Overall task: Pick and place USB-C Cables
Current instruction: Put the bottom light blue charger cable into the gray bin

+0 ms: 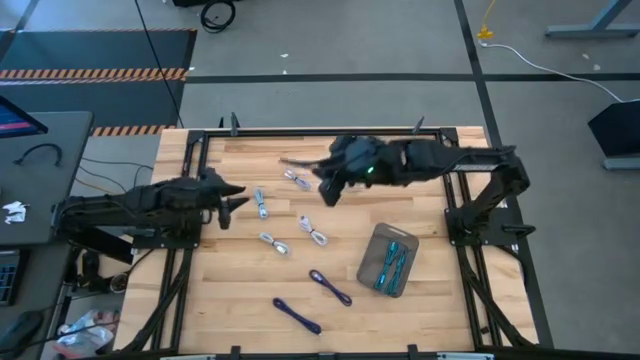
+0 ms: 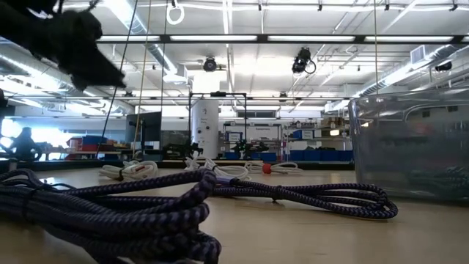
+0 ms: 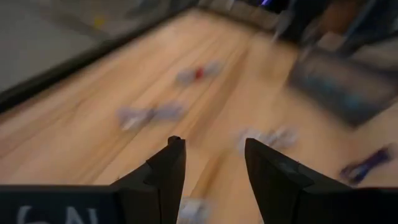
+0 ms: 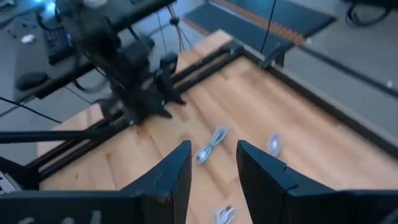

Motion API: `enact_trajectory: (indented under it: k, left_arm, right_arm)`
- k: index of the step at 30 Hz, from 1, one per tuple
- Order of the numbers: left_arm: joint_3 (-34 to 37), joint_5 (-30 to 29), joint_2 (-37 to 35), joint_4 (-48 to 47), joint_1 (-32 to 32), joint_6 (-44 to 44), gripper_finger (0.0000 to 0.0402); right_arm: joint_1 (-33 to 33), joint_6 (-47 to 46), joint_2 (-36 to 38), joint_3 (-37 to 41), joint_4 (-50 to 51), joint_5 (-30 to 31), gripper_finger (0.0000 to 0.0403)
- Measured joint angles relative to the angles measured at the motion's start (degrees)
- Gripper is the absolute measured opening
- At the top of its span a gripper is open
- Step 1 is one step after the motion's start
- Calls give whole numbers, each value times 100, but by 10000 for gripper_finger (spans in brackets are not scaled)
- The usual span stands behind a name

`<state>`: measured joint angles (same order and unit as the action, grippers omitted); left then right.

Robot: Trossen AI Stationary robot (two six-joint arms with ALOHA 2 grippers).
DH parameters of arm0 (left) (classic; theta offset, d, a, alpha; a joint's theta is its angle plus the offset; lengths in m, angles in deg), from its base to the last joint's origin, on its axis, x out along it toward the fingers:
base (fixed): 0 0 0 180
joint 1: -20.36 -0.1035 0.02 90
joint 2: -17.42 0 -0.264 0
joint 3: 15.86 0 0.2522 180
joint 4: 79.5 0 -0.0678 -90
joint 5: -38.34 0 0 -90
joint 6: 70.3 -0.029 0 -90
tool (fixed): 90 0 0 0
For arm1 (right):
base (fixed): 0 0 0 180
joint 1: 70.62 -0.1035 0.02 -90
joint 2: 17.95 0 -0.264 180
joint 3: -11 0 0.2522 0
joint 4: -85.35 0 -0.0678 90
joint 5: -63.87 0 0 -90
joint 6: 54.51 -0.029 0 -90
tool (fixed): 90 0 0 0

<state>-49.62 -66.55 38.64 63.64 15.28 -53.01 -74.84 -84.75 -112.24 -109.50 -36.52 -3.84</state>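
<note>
While the left claw (image 1: 238,205) hovers parted, the right claw (image 1: 328,196) hangs parted above white cables (image 1: 297,180).

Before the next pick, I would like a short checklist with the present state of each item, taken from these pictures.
1. Left gripper open and empty: ok, fingers apart, nothing between them.
2. Right gripper open and empty: ok, fingers apart, nothing between them.
3. Tray has room: ok, only two teal cables lie in it.
4. Cables left to pick: ok, five white cables and two dark purple cables lie loose on the table.
5. Arms apart: ok in the high view, the grippers do not touch.
6. Which cable is targeted next: cannot tell.
</note>
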Motion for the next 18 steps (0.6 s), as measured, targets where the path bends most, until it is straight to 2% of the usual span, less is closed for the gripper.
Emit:
enact_trajectory:
  k: [5,9,12,14,18]
  left_arm:
    - [-603,102,853,-561,0,-918,172]
    - [-1186,694,1712,-822,0,-1697,172]
    - [-1550,1147,2448,-1361,2,-2227,171]
    - [-1666,1304,2948,-1639,2,-2527,171]
    - [-1673,1414,3769,-1567,8,-3166,171]
  right_arm:
    - [312,619,465,0,-4,-294,132]
    - [493,963,838,0,-21,-560,132]
    - [573,1195,1078,0,-21,-720,132]
    - [605,1306,1218,0,-21,-823,132]
    - [624,1439,1432,0,-21,-1008,132]
